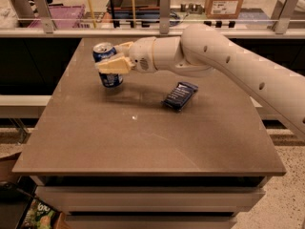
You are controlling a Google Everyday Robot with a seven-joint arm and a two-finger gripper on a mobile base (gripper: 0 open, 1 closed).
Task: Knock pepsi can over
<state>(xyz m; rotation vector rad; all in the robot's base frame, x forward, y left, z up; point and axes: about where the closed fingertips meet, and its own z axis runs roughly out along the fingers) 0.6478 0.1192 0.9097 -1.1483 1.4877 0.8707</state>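
Pepsi can (108,75) upright at far-left of table (143,147), gripper (112,58) on it

I see the can held just above the tabletop near the table's far-left corner, silver top facing up. Its long axis runs close to vertical, and the top leans a touch to the left in the camera view. The gripper has reached in from the right at the end of the white arm (228,66); its cream-coloured tip crosses the front of the can's upper half and touches it. The gripper is clamped on the can. A flat dark-blue snack bar wrapper (180,95) lies on the tabletop to the right of the can, under the arm and apart from the can
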